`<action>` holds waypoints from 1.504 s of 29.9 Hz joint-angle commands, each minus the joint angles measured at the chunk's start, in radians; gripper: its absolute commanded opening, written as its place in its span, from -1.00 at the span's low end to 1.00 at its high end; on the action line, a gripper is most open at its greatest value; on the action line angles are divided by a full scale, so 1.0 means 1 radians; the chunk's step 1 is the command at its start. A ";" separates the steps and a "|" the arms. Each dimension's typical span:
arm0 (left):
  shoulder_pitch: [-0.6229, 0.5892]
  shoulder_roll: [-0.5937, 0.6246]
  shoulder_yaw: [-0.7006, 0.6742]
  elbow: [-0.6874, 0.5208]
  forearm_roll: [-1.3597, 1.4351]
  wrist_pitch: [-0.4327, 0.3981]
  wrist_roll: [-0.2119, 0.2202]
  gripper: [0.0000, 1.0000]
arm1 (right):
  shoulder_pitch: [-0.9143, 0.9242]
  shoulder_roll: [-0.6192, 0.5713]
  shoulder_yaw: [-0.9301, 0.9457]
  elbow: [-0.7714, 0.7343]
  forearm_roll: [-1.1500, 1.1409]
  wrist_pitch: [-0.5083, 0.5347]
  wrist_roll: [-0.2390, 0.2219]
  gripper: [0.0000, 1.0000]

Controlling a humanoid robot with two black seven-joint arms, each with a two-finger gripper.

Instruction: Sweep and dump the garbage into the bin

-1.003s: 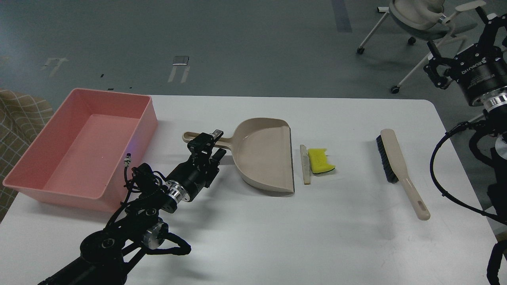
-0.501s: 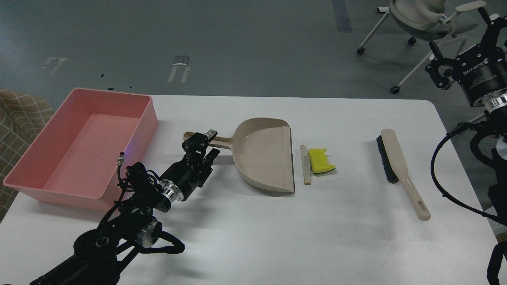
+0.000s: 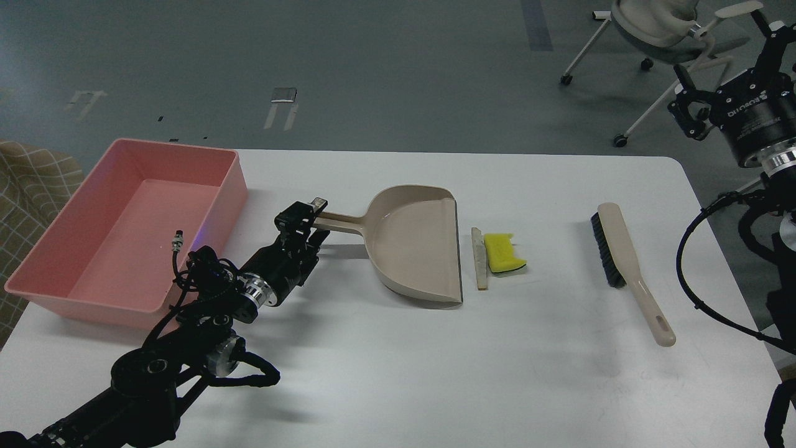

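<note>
Left gripper (image 3: pixel 303 219) is sitting at the dustpan (image 3: pixel 415 242) handle, jaws unreadable, right gripper (image 3: pixel 727 74) spread open aloft, garbage (image 3: pixel 497 254) lying beside the pan lip, so it's wanting a square grip.

The end of the dustpan handle (image 3: pixel 339 220) is covered by my left gripper (image 3: pixel 301 216); its fingers overlap as one dark mass, so I cannot tell their spacing or any contact. My right gripper (image 3: pixel 724 78) sits at the frame's right edge, partly cut off. The sponge's (image 3: pixel 502 252) underside shows only as a dark sliver. The chair (image 3: pixel 659 25) is cropped at the top.
</note>
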 commanded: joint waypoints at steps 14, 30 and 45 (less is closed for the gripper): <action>-0.024 -0.008 0.005 0.025 0.002 0.001 -0.004 0.07 | -0.013 0.000 0.014 0.001 0.002 -0.001 0.000 1.00; -0.054 -0.024 0.022 0.084 0.000 -0.003 -0.002 0.13 | -0.018 0.001 0.014 0.001 0.002 0.001 0.000 1.00; -0.092 -0.048 0.024 0.124 0.000 0.000 -0.005 -0.07 | -0.019 0.000 0.016 0.000 0.002 -0.001 0.000 1.00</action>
